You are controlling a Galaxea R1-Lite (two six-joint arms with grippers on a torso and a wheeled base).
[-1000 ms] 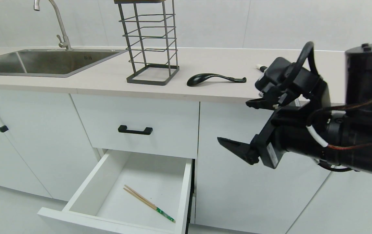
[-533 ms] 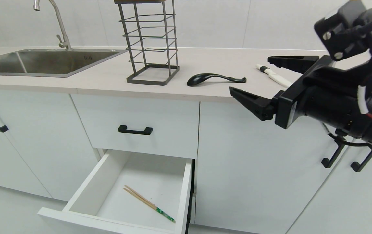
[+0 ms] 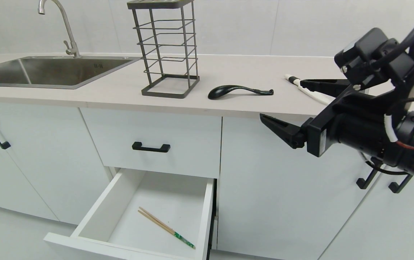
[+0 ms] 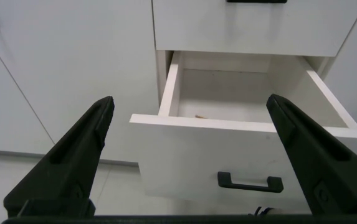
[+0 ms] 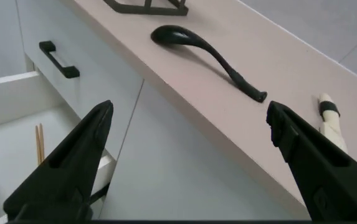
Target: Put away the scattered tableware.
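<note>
Up from the cabinet front a second ago, my right gripper is now level with the counter edge, jaws spread wide and holding nothing, one finger close by the white-handled utensil and the other before the cabinet door. To its left on the counter lies the black spoon, between that utensil and the wire rack, while the chopsticks lie in the open drawer below. My left gripper hangs wide open and empty in front of that drawer
</note>
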